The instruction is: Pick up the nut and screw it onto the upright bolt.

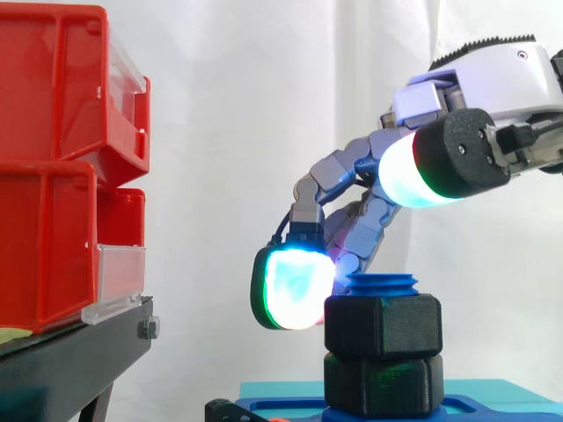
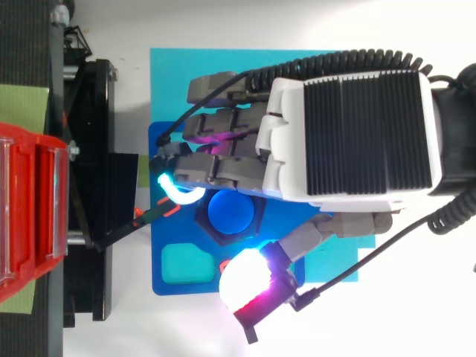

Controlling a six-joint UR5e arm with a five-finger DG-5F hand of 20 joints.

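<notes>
A blue upright bolt (image 1: 383,283) (image 2: 230,213) stands on a blue base plate (image 2: 159,285). A black hex nut (image 1: 383,327) sits on the bolt just under its top, above a second black nut (image 1: 383,384) lower on the bolt. My hand (image 2: 349,134) reaches in from the right over the bolt. Its fingers curl round the far and left sides of the upper nut, and one cyan-glowing fingertip (image 1: 295,288) rests against the nut's left face. The thumb pad (image 1: 413,171) (image 2: 245,286) is raised above the nut and clear of it.
Stacked red bins (image 1: 53,176) (image 2: 30,208) sit on a black stand (image 1: 79,352) to the left. A cyan mat (image 2: 171,82) lies under the base plate, which has a cyan recess (image 2: 186,264) by the bolt. A black bracket (image 2: 111,201) reaches from the stand toward the plate.
</notes>
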